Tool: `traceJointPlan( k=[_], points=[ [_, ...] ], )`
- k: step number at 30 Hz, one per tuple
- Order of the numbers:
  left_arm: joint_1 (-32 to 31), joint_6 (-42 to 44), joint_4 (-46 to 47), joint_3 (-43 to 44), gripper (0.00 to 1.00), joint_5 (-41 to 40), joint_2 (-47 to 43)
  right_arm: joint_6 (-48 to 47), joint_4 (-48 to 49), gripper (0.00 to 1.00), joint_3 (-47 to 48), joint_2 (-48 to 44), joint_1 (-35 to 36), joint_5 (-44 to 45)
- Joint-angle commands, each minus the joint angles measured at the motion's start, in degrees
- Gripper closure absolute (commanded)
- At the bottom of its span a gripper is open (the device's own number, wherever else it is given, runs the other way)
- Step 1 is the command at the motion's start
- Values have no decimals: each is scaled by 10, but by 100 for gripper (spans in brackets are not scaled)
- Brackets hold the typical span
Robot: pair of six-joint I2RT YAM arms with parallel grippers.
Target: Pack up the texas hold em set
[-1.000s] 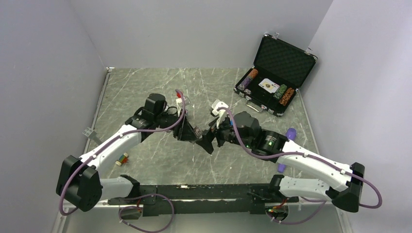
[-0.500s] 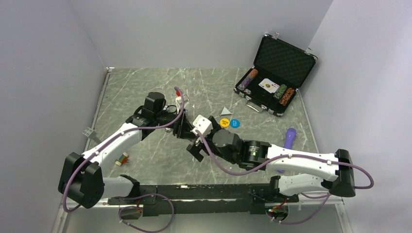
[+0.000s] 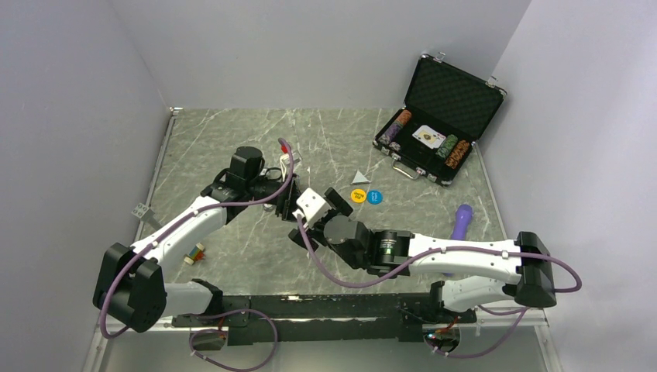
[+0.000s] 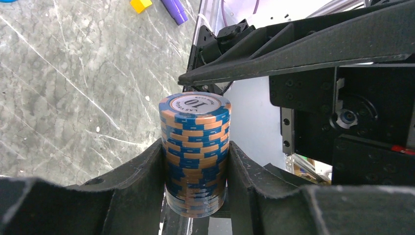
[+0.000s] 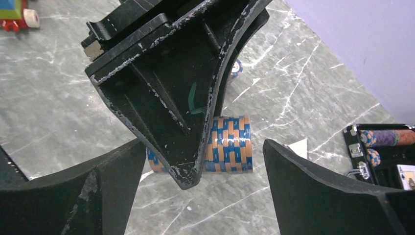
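Observation:
My left gripper point(image 4: 195, 188) is shut on a stack of blue and orange chips point(image 4: 195, 152) and holds it sideways well above the table. In the right wrist view the stack point(image 5: 230, 144) pokes out behind the left gripper's black finger point(image 5: 166, 98). My right gripper point(image 5: 200, 196) is open, with its jaws wide on either side of that finger and the stack and touching neither. In the top view both grippers meet mid-table point(image 3: 298, 217). The open black briefcase point(image 3: 438, 116) stands at the back right with chip rows point(image 3: 399, 124) and cards point(image 3: 428, 136). A yellow disc point(image 3: 358, 195) and a blue disc point(image 3: 374, 197) lie on the table.
A white triangle point(image 3: 359, 177) lies near the discs. A purple stick point(image 3: 462, 221) lies partly under the right arm. A small coloured toy point(image 3: 194, 253) and a grey piece point(image 3: 140, 210) sit at the left. A yellow cube point(image 4: 140, 4) shows in the left wrist view.
My right arm has swung left and nearer, uncovering the yellow and blue discs, and its open gripper now straddles the left gripper. The left arm has barely moved.

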Motion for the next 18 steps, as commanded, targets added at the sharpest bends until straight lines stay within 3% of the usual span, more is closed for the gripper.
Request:
traceJointPlan(
  k=[1,9,10,12,14,15,17,18],
  points=[
    [2,-3,50,13,100,43,-7,-23,41,11,0,14,4,39],
    [2,13,30,17,100,35,-9,-25,44,40,1,33,5,51],
    [2,31,7,25,100,24,-10,-23,44,46,0,31,3,43],
    [2,60,-30,38,99,3,-15,-21,46,70,-8,24,2,39],
    [6,62,-28,38,86,-6,-24,-18,59,90,-14,17,-2,31],
    [10,57,-19,34,71,-8,-28,-16,61,98,-17,14,-3,28],
    [24,49,-4,25,40,-24,-38,-10,61,100,-22,7,-9,21],
    [34,50,-3,23,30,-36,-42,-6,60,100,-25,3,-15,18]
  ],
)
